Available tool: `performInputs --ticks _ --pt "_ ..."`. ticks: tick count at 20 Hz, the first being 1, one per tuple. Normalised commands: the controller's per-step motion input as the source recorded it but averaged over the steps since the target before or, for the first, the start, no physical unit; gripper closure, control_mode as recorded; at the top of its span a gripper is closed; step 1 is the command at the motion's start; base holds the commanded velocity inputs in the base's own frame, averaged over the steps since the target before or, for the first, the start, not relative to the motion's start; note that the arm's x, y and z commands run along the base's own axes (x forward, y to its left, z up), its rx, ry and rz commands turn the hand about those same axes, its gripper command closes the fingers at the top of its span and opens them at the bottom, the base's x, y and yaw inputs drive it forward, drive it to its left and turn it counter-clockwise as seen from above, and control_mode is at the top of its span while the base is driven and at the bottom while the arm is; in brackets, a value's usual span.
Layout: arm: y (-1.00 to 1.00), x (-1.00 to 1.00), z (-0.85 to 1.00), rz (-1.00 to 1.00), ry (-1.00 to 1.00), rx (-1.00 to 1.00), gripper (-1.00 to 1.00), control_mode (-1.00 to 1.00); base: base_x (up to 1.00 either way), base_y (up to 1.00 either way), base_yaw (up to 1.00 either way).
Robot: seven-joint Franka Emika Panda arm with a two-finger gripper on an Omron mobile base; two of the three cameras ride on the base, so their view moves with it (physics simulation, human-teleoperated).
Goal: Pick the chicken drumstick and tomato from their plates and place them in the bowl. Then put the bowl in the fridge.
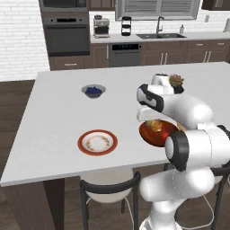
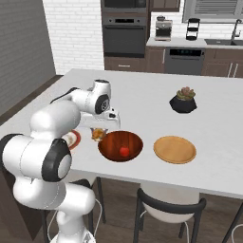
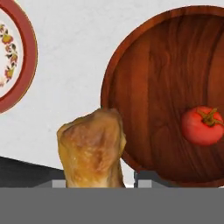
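now i'm carrying the chicken drumstick, clenched in my gripper, toward the bowl; releasing well inside, clear of the tomato.

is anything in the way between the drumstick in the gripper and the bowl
Nothing visible is. The gripper holds the chicken drumstick just beside the bowl, over the bare counter between the white plate and the bowl's rim. Inside the bowl lies the tomato, off to one side.
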Motion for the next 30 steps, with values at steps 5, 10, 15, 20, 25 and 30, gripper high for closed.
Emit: performInputs --ticks 5,10,15,20,25,30 --pt "-0.78 0.15 -0.03 -0.06 0.00 0.00 1.00 -1.00 0.00 0.00 0.00" --pt "-0.31 0.27 -0.35 -0.02 -0.01 0.00 1.00 -1.00 0.00 0.00 0.00" --pt "-0.08 0.00 -0.44 -0.01 -0.06 0.00 1.00 -1.00 0.00 0.00 0.00" --pt "0.00 0.04 -0.29 0.00 -0.06 0.00 1.00 -1.00 0.00 0.00 0.00" --pt "-0.04 0.14 -0.12 0.00 -0.05 0.00 1.00 -1.00 0.00 0.00 0.00" --pt "-0.07 0.09 -0.04 0.00 -0.04 0.00 -1.00 -1.00 0.00 0.00 0.00"
